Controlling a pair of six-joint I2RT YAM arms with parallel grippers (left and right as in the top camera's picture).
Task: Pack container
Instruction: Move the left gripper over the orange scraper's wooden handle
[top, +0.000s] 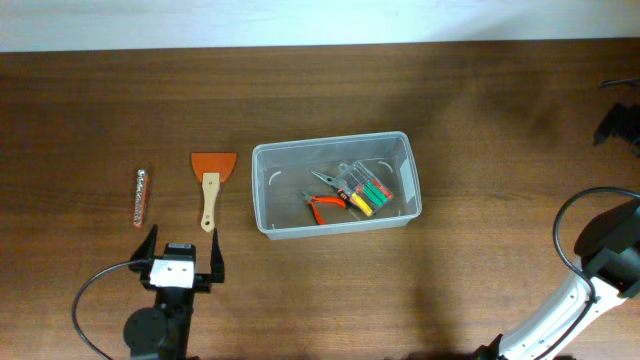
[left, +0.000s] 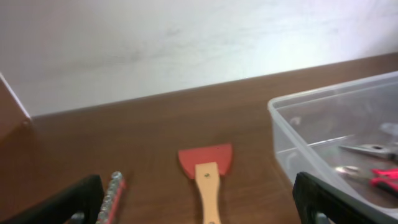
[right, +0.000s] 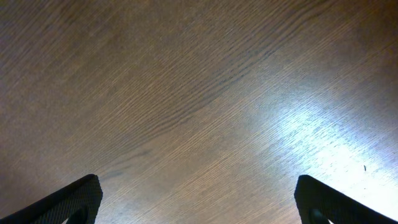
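Dark wood-grain tabletop (top: 480, 120) across nearly the whole overhead view. Near its middle, resting flat, the container (top: 285, 200): clear plastic, rectangular, rounded corners, rimmed, open on top, already holding a few tools toward its right half. At the near left edge, the left arm, with the left end effector (top: 184, 232) spread wide and gripping nothing, well above the wood and aimed at the things lying left of the container. At the far right, the right arm, pale link and black cable loop in the overhead view. From its wrist camera, the right end effector (right: 198, 180) likewise spread apart, empty, only bare wood beneath. Just left of the container but apart from it, a scraper (top: 211, 185) with orange blade pointing away and pale wooden handle reaching back toward the gap between the left fingers. Further left, well apart from the scraper, a narrow red strip (top: 141, 197) carrying a row of small metal pieces, lying roughly parallel to the scraper handle. Inside the container, a clear case (top: 368, 192) of green, yellow and red-handled drivers, beside it orange-handled pliers (top: 325, 205) and a grey long-nose pair (top: 330, 180).
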